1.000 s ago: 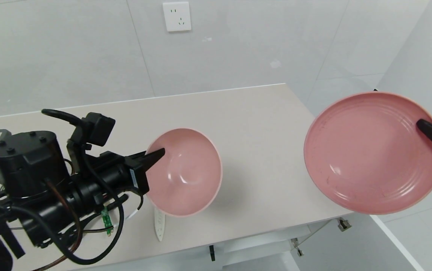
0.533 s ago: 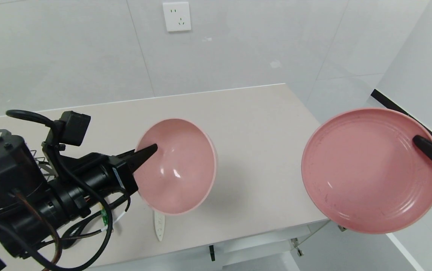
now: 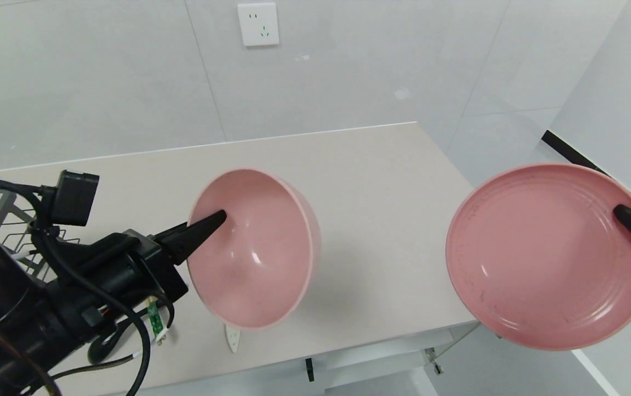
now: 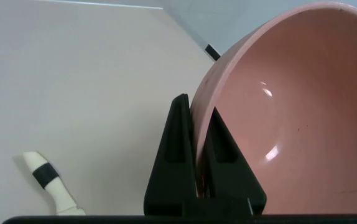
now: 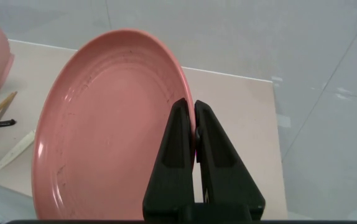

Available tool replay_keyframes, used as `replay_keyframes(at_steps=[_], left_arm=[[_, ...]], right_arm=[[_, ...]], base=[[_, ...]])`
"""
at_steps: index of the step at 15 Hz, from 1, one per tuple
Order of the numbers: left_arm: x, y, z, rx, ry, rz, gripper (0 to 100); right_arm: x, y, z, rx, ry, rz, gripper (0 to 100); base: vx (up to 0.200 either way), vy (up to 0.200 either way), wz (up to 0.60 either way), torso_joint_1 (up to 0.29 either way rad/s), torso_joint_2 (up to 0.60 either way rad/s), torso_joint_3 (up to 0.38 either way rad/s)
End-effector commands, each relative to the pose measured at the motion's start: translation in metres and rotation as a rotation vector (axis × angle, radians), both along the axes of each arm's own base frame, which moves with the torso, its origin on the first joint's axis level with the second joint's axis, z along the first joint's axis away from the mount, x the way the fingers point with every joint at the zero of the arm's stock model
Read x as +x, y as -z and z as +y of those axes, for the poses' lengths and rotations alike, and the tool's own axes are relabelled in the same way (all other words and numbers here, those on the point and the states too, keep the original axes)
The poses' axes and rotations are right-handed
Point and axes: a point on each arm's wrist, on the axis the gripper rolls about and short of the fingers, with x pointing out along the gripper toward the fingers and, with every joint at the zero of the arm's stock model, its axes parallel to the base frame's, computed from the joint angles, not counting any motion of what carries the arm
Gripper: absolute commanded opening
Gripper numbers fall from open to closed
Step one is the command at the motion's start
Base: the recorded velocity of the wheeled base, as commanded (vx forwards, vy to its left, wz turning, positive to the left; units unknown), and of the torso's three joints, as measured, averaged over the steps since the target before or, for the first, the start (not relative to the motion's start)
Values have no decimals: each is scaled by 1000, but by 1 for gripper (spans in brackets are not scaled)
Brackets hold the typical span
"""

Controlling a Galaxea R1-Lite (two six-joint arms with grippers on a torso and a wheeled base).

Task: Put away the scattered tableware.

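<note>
Beige counter (image 3: 381,176) below; left gripper (image 3: 214,220) pinches tilted bowl (image 3: 260,258) by its rim; right gripper (image 3: 623,215) pinches tilted plate (image 3: 535,258) past counter's right edge

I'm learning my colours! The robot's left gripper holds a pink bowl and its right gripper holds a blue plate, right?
Not quite: the plate is pink, not blue, as the right wrist view shows. The left gripper does hold a pink bowl, and the right gripper holds the plate.
</note>
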Motion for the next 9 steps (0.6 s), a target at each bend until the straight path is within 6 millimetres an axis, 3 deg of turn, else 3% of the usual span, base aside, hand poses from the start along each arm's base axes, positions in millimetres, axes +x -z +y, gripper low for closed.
replay_keyframes(at_steps=[1, 5, 9], left_arm=[[-15, 16, 1, 31, 33, 32, 0], [-20, 17, 4, 19, -9, -18, 0], [-10, 29, 1, 102, -142, 1, 0]], right_arm=[[-1, 1, 1, -2, -10, -1, 0], [-2, 1, 4, -30, -38, -15, 0], [-2, 3, 4, -46, -28, -15, 0]], base=[[0, 0, 0, 0, 0, 0], [0, 0, 0, 0, 0, 0], [0, 0, 0, 0, 0, 0]])
